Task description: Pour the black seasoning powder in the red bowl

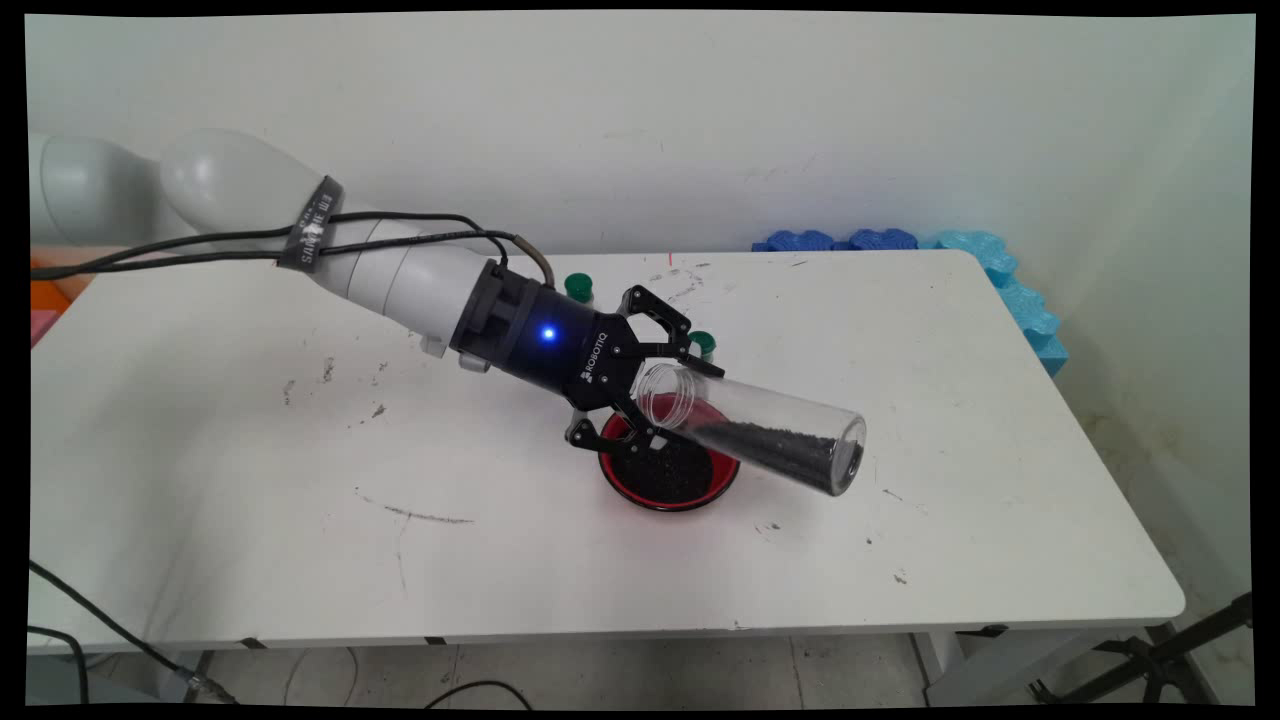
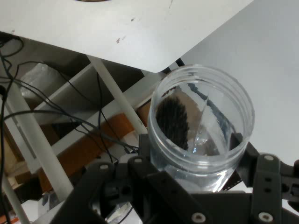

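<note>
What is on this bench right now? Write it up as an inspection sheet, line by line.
Surface: white table, scuffed with dark marks and scattered specks.
Job's things: clear jar, lying nearly level in the air, open mouth toward the pincer, part filled with black granules; red bowl below it, holding black granules.
Clutter: two green-capped items behind the arm, partly hidden.
Grippers: pincer shut on the jar near its mouth, above the bowl.
Cables: black cables run along the arm; more lie on the floor under the table.
Surroundings: pale wall; blue foam pieces at the table's far right corner.
</note>
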`<state>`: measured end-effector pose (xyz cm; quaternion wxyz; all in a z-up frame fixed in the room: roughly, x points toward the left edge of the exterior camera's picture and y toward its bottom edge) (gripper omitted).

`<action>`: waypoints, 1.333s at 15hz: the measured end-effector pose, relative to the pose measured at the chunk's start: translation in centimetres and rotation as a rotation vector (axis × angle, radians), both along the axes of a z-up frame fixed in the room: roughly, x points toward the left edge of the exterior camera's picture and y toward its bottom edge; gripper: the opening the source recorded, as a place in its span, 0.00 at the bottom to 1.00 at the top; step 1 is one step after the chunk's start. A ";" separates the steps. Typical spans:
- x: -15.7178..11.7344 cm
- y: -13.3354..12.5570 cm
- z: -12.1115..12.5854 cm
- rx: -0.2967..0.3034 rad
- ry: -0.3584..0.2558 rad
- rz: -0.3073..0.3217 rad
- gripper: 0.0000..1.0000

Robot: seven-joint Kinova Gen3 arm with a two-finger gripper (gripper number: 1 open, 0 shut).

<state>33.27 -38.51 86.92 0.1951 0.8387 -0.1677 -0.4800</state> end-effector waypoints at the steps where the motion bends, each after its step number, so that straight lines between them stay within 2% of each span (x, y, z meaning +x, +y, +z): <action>1: 0.0 0.0 -0.1 0.006 0.005 0.004 0.00; 20: 0.2 -0.1 -1.7 0.097 0.098 0.053 0.00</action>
